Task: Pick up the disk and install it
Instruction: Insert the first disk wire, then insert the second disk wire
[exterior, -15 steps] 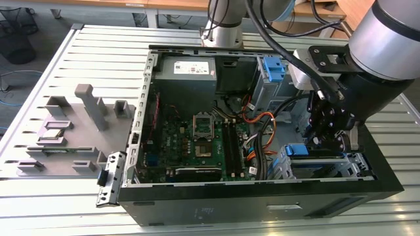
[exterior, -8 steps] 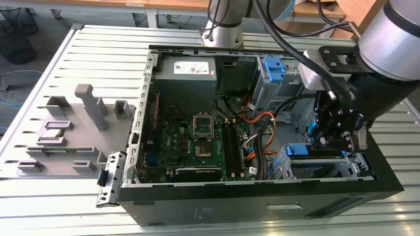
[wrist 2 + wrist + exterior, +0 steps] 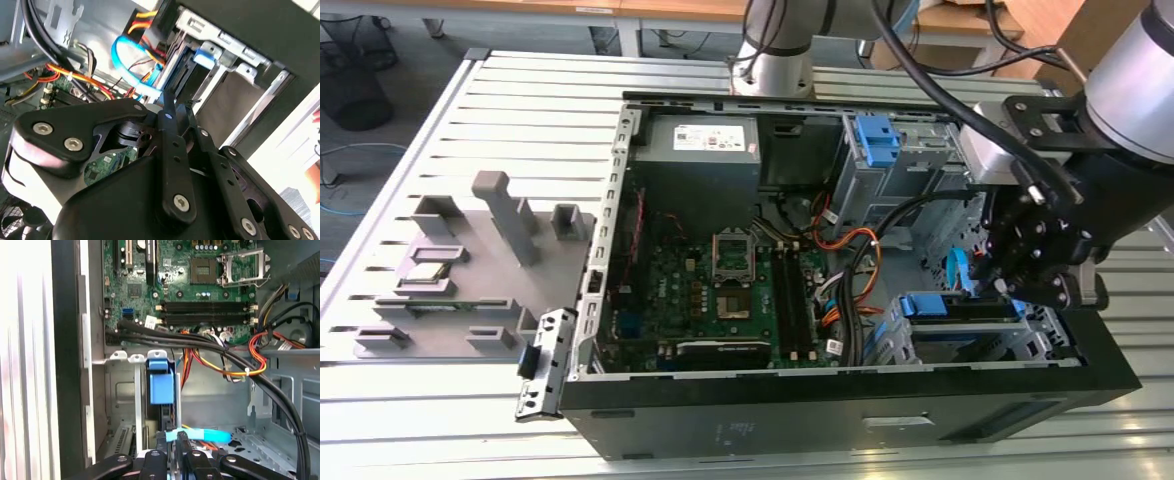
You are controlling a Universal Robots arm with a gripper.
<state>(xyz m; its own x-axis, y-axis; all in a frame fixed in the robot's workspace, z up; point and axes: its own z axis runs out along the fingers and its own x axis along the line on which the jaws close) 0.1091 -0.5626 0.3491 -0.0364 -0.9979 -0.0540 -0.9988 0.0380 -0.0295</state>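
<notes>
Disk (image 3: 161, 382) in blue caddy: seated in computer case's drive bay (image 3: 129, 358), apparently installed or nearly; gripper (image 3: 177, 442) close over it, grip state indeterminable.

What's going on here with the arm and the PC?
A Universal Robots arm's black gripper is inside the drive-bay corner, on the exterior view's right, of an open black desktop computer case lying on a slatted metal table. It is right at the blue plastic disk caddy, which stands in the grey metal bay slot near a light blue flat cable. Whether the caddy is fully seated or gripped, I can't tell.
</notes>
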